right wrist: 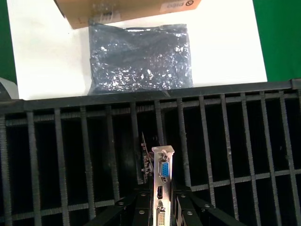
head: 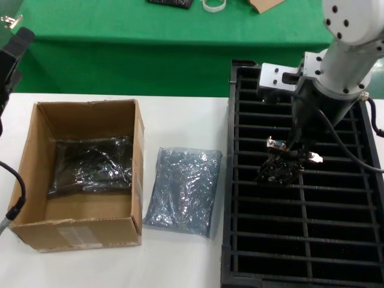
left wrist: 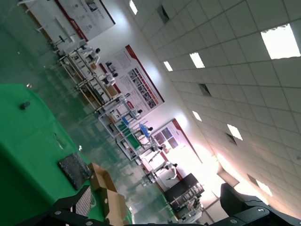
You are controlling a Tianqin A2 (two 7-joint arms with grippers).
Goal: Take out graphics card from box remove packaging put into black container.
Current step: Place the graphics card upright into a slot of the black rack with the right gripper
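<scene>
The right hand [head: 288, 157] is clamped on the small dark graphics card with a silver bracket and blue port [right wrist: 162, 176], holding it upright over a slotted row of the large black plastic container [head: 336, 240] on the white desk [head: 180, 252]; the crinkly grey-blue plastic bag [head: 183, 191] lies flat between the container and the brown cardboard box [head: 36, 156], which holds a dark shiny bagged bundle [head: 91, 165]; the left hand is raised off to the left, fingers unclear.

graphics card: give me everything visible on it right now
The graphics card is a small dark circuit board with a silver metal end bracket carrying a blue port and two more connectors. It stands on edge, bracket outward, pinched by the right tool over a slotted row in the left column of the black container. Whether it is seated in the slot is unclear.
</scene>
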